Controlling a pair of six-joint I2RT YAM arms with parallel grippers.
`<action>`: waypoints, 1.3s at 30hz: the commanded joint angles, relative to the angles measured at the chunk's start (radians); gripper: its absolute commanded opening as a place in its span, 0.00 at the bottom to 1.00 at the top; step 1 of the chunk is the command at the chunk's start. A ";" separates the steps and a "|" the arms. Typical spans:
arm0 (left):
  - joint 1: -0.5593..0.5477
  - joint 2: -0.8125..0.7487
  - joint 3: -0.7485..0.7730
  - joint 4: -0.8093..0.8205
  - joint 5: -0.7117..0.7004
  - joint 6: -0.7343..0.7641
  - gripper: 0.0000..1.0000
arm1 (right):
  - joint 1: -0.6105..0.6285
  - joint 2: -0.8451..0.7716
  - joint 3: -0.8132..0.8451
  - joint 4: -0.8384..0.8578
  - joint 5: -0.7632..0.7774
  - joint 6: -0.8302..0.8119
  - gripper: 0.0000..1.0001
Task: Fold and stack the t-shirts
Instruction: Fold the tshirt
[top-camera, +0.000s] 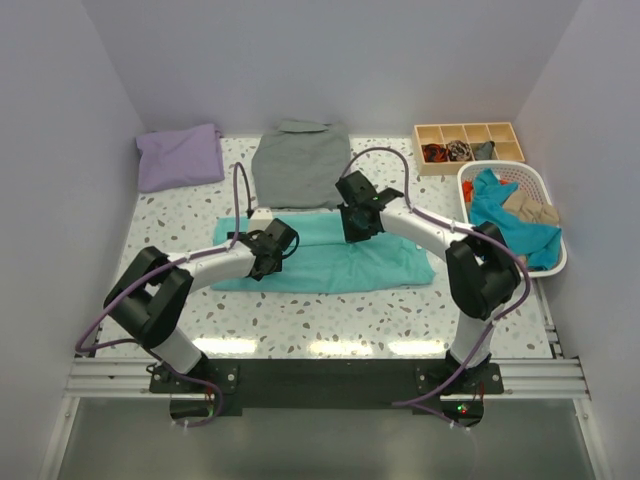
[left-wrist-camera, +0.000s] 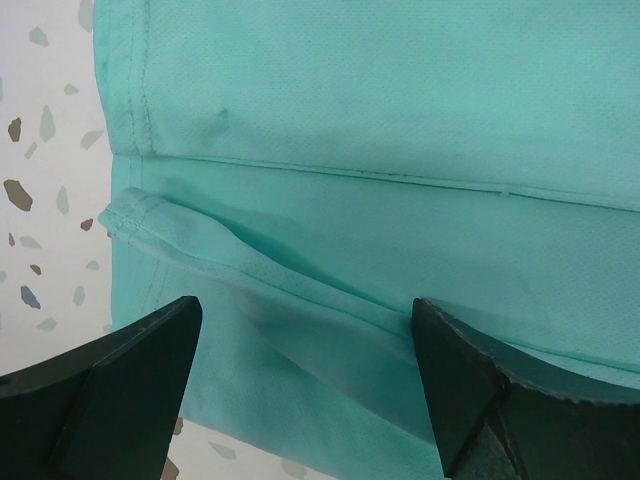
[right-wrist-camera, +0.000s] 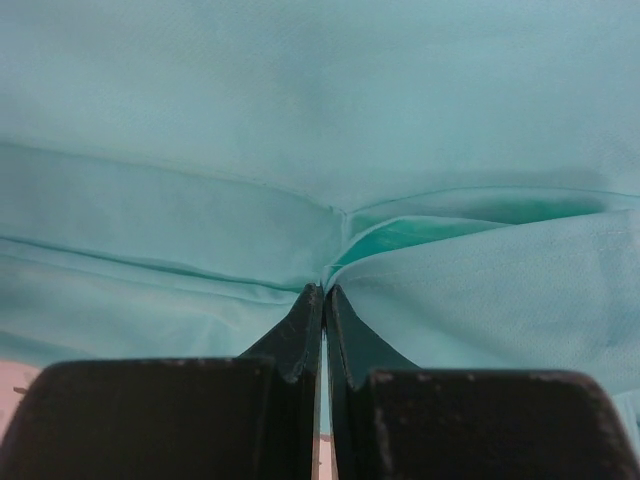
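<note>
We are pinching a raised fold of the turquoise t-shirt (top-camera: 330, 262), which is lying spread on the counter (top-camera: 300, 322), with our right end effector (right-wrist-camera: 325, 292) pressed together on it, likely to fold it over, while our left end effector (left-wrist-camera: 305, 312) is hovering spread above its hem, ready to grab.

Off to my right, a wooden tray (top-camera: 478, 134) of small compartments sat at the back of the speckled table (top-camera: 300, 320), dark bits in its left cells. Just in front stood a white basket (top-camera: 530, 175), heaped with blue, tan and orange cloth (top-camera: 510, 225).
</note>
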 joint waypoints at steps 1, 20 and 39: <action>0.005 0.013 0.002 0.030 -0.008 0.009 0.91 | 0.034 -0.045 0.019 -0.002 -0.023 -0.006 0.00; 0.005 -0.002 0.008 0.022 -0.016 0.015 0.91 | -0.083 -0.181 -0.075 -0.013 0.242 -0.009 0.63; 0.005 0.004 0.003 0.024 -0.005 0.015 0.91 | -0.323 -0.128 -0.148 0.107 -0.091 -0.031 0.58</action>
